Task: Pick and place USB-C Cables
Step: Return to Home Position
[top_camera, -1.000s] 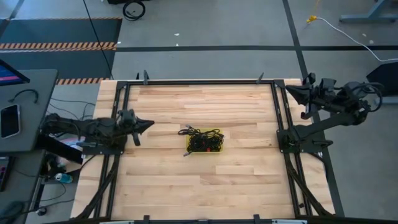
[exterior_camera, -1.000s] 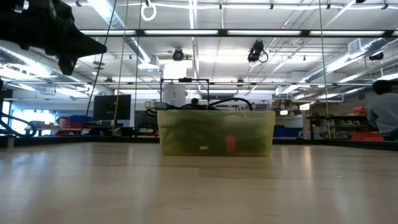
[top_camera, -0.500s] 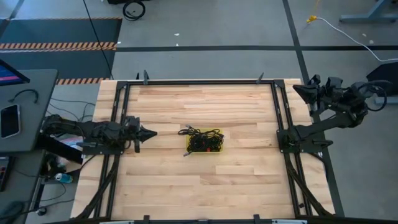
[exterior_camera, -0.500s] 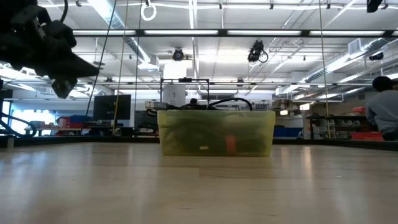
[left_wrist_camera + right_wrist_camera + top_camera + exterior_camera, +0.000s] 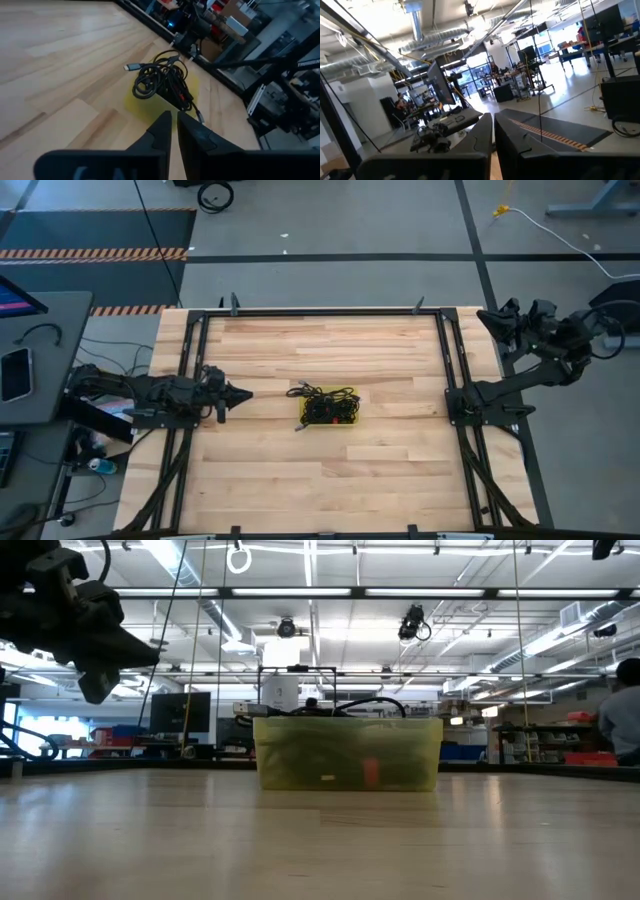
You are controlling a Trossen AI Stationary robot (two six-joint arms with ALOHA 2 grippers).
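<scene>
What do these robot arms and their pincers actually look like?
The left arm and right arm are dark, slim jointed segments with black wiring looping along them. The left gripper and right gripper each end in two flat fingers tapering to a point. Pale lettering on the left gripper's body is cut off, unreadable.

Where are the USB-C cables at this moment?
In the high view, the USB-C cables sit tangled in the yellow bin at the centre of the table, nearer the left gripper than the right gripper.
</scene>
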